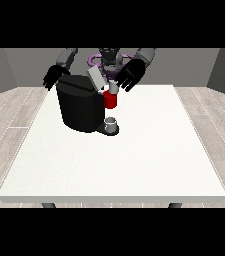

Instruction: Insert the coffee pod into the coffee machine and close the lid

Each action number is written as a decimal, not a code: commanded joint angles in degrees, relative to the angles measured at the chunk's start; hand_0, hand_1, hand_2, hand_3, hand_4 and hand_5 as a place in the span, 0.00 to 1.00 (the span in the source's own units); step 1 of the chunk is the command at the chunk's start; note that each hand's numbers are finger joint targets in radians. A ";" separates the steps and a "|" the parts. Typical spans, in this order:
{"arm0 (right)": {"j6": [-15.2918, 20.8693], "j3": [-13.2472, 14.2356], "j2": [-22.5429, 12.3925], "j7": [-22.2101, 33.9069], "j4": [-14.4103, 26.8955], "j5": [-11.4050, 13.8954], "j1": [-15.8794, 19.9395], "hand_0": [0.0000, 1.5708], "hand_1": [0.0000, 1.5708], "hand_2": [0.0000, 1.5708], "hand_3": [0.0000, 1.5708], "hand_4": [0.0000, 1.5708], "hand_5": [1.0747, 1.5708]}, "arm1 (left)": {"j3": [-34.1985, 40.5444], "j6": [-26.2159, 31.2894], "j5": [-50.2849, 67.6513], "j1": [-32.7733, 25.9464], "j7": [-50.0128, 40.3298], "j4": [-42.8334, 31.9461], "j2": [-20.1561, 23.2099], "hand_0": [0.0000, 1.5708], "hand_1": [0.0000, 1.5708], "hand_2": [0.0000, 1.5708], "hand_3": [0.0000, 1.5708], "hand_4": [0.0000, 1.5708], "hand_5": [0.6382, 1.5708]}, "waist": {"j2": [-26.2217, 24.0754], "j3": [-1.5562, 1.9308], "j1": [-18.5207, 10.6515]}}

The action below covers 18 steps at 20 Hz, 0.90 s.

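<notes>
Nearest me, bare white table (114, 165). Centre-left of frame: black coffee machine (80, 106), small cup (112, 123) on its base, lid (96, 79) tilted up and open. I see what may be the coffee pod (112, 88), a pale piece above the red part (110, 100); I judge it at or in the slot, unconfirmed. Hand at the view's right (130, 75) hovers just beside, fingers spread, holding nothing. Hand at the view's left (55, 76) behind the machine, fingers relaxed. Lid closing remains.
</notes>
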<state>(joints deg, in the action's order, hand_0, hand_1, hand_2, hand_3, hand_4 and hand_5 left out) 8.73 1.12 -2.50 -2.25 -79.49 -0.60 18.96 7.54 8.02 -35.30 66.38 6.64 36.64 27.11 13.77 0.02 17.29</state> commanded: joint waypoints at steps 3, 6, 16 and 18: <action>-0.62 0.76 -1.47 3.09 -1.63 -0.78 0.32 0.00 0.00 0.00 0.00 0.33 1.00 | -0.32 -1.59 -1.10 -0.54 0.44 -0.94 -0.99 0.84 0.84 0.85 0.79 0.32 1.00 | 0.49 -0.02 0.92; -1.70 0.75 -0.65 -1.24 -0.70 -1.54 -2.64 0.00 0.00 0.00 0.00 0.34 1.00 | -0.73 -1.17 -1.26 -0.95 -0.70 -0.84 -2.37 0.78 0.78 0.82 0.77 0.33 1.00 | -0.31 0.00 0.82; 1.67 0.11 2.25 -3.05 0.07 -0.25 -0.99 0.00 0.00 0.00 0.00 0.33 1.00 | -0.43 1.00 -1.78 2.88 0.01 -1.19 -0.76 0.76 0.76 0.81 0.76 0.33 1.00 | 1.94 0.00 -0.29; 0.89 3.36 -0.73 -4.45 2.86 -0.92 1.62 0.00 0.00 0.00 0.00 0.31 1.00 | -1.61 -0.28 -2.81 2.73 0.74 0.15 -1.84 0.75 0.75 0.81 0.77 0.33 1.00 | 4.06 0.02 -2.03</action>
<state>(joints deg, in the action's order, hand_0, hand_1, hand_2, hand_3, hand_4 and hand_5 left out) 9.31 2.67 -2.16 -4.30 -79.35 -1.69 18.39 6.62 7.71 -37.22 67.38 7.57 36.02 25.36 15.40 0.02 16.58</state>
